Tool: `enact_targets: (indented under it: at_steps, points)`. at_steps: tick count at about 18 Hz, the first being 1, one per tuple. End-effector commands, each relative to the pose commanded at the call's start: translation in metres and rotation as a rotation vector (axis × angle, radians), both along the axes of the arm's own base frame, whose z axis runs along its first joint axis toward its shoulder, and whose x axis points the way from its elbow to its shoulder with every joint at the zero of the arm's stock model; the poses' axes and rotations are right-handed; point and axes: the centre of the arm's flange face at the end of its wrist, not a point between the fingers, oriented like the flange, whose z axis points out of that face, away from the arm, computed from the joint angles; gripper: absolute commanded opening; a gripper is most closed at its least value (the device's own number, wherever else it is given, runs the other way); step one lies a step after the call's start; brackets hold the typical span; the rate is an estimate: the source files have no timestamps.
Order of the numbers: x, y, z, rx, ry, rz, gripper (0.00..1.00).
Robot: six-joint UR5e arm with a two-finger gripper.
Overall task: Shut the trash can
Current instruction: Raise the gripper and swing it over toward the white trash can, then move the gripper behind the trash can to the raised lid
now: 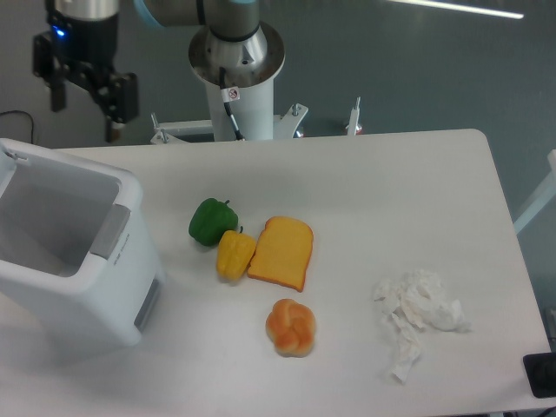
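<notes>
The only marking I can find is a small red-and-white sticker (231,94) on my white base column (236,78); its print is too small to read. A blue light glows on my wrist at the top left of the view.

My gripper (85,111) hangs in the air at the upper left, above the far left edge of the table (417,200). My two fingers point down and stand well apart, with open space between them. They hold nothing and touch nothing.

The trash can (74,261) sits at the left end of the table, below and a little in front of my gripper, tilted at an angle to the table edge. It is open: I see straight into its white hollow inside. A grey strip runs along its right rim and a grey panel shows low on its right side. A piece of white plastic at its far left corner may be the raised lid, but it is cut off by the frame edge.

To the right of the can lie a green pepper (210,221), a yellow pepper (234,254) touching it, and a slice of bread (281,252) just beside the yellow one. A bun (291,327) lies nearer the front, and a crumpled white tissue (417,314) sits well apart on the right.
</notes>
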Motion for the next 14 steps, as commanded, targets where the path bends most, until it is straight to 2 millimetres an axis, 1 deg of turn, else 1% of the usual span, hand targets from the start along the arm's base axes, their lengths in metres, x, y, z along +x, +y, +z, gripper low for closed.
enact_targets:
  at_steps: [5,9,11,14]
  points:
    - [0.040,0.018,0.015,0.031,-0.029,-0.001,1.00]
    - [0.061,0.025,0.020,0.038,-0.039,-0.018,1.00]
    - [0.064,0.025,0.020,0.040,-0.042,-0.013,1.00]
    - [0.061,0.030,0.025,0.068,-0.037,0.003,1.00]
